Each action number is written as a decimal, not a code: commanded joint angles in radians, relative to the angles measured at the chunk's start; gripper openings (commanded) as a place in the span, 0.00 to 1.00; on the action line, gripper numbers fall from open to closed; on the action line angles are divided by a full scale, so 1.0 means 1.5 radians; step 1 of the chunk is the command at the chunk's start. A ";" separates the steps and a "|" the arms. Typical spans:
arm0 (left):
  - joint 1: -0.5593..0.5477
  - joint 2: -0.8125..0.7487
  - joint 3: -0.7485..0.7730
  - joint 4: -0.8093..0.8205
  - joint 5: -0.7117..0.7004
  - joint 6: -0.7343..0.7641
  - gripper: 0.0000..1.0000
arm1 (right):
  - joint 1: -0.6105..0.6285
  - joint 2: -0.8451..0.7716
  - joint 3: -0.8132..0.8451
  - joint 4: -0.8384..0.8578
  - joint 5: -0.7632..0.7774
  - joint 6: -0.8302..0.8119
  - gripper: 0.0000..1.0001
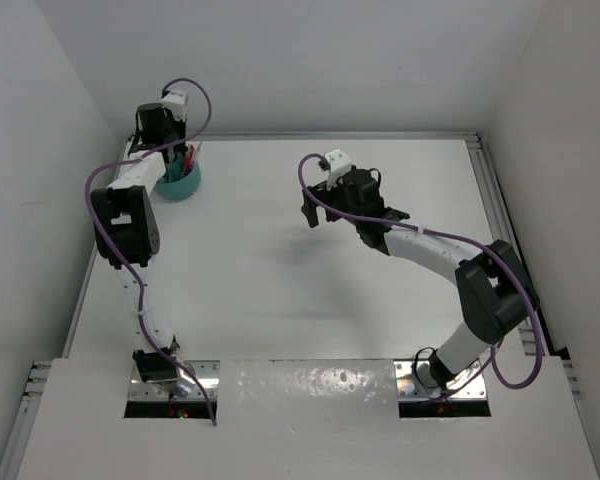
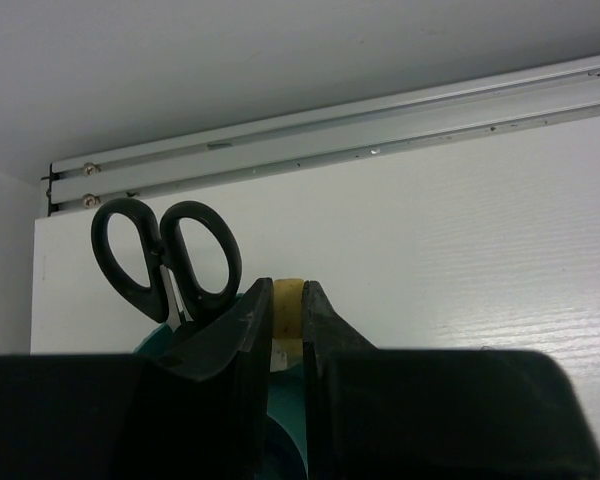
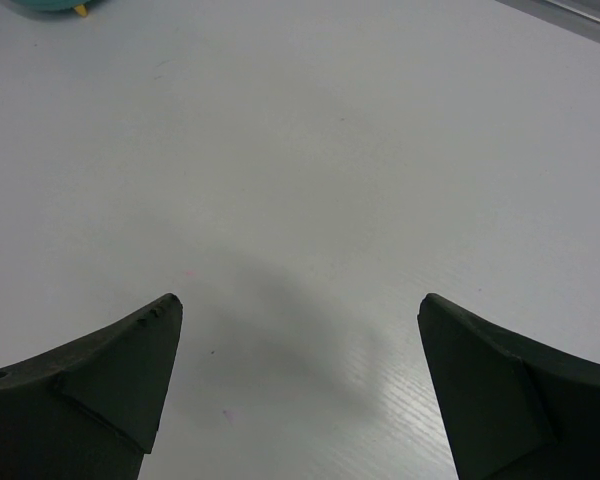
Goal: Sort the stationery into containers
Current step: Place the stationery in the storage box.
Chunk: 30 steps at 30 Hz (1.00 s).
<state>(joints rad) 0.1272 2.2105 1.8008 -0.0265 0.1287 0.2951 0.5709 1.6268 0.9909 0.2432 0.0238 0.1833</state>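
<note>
The left tool [image 2: 288,289] was closed on the beige block [image 2: 285,312] above the teal organiser [image 1: 186,188], at the far left of the bench [image 1: 280,300]. Scissors [image 2: 165,260] stood upright just beside the block. The right tool [image 3: 300,300] stood open and empty. Recommendation: lower the block into a free compartment, clear of the handles, before releasing.

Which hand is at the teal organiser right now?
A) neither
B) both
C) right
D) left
D: the left hand, closed on a beige piece, sits over the teal organiser where scissors stand; the right hand hangs open over bare table.
</note>
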 commanded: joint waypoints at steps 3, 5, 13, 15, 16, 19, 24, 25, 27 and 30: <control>0.013 -0.009 0.008 -0.012 0.020 0.007 0.00 | -0.002 -0.024 0.012 0.008 0.016 -0.016 0.99; 0.013 -0.018 0.006 -0.020 0.028 0.007 0.00 | -0.002 -0.025 0.011 0.008 0.016 -0.017 0.99; 0.013 -0.042 -0.013 -0.032 0.021 0.024 0.00 | -0.002 -0.026 0.013 0.010 0.019 -0.022 0.99; 0.013 -0.043 -0.015 -0.041 0.025 0.028 0.00 | -0.002 -0.027 0.015 0.008 0.019 -0.022 0.99; 0.012 -0.045 -0.019 -0.042 0.024 0.030 0.00 | -0.001 -0.028 0.015 0.006 0.019 -0.025 0.99; 0.010 -0.054 -0.024 -0.045 0.021 0.033 0.00 | -0.001 -0.032 0.013 0.002 0.022 -0.027 0.99; 0.008 -0.052 -0.023 -0.056 0.025 0.065 0.03 | -0.002 -0.037 0.008 0.003 0.028 -0.028 0.99; 0.008 -0.051 -0.023 -0.061 0.026 0.070 0.05 | -0.002 -0.037 0.008 0.003 0.027 -0.029 0.99; 0.005 -0.048 -0.024 -0.064 0.025 0.078 0.10 | -0.001 -0.039 0.007 0.003 0.028 -0.030 0.99; 0.006 -0.045 -0.024 -0.063 0.026 0.076 0.19 | -0.001 -0.042 0.008 0.000 0.030 -0.033 0.99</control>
<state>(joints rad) 0.1326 2.1841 1.7779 -0.0879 0.1577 0.3969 0.5709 1.6062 0.9909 0.2230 0.0536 0.1513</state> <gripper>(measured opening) 0.173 0.986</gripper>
